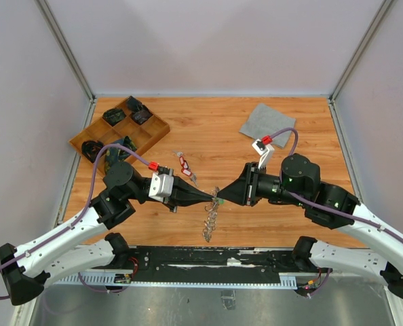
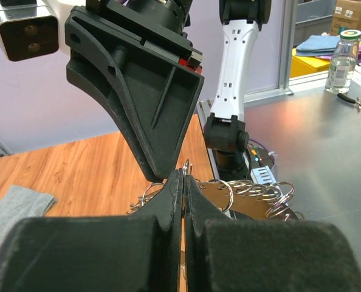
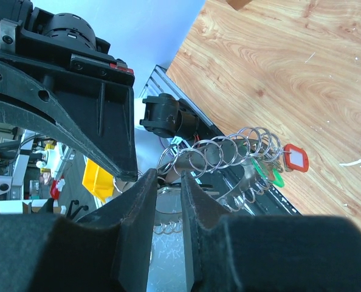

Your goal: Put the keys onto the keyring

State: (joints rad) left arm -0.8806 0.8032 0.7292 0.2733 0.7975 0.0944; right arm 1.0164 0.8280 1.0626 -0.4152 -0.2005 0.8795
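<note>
Closest in the left wrist view, the left fingers are pressed fully together, and a thin loop of bright wire pokes up from between their tips: they are clamped on the keyring. Its many small metal rings bunch just beyond and to the right of the tips. The right fingers meet them tip to tip from the opposite side. They stand a narrow gap apart with one small ring right at their ends. Whether they pinch that ring or only frame it cannot be told.

From above, the two arms point at each other over the front middle of the wooden bench. The keyring trails from that meeting point toward the near edge as a loose chain of rings. Whether its far end touches the wood cannot be told. In the right wrist view the rings line up like a coil, and at the coil's far end sit a red-tagged key and a green tag just beside it.

Loose keys with red tags lie on the bench just behind the left fingers, apart from the keyring. A wooden compartment tray holding dark items sits at the far left, and a grey cloth lies at the far right
</note>
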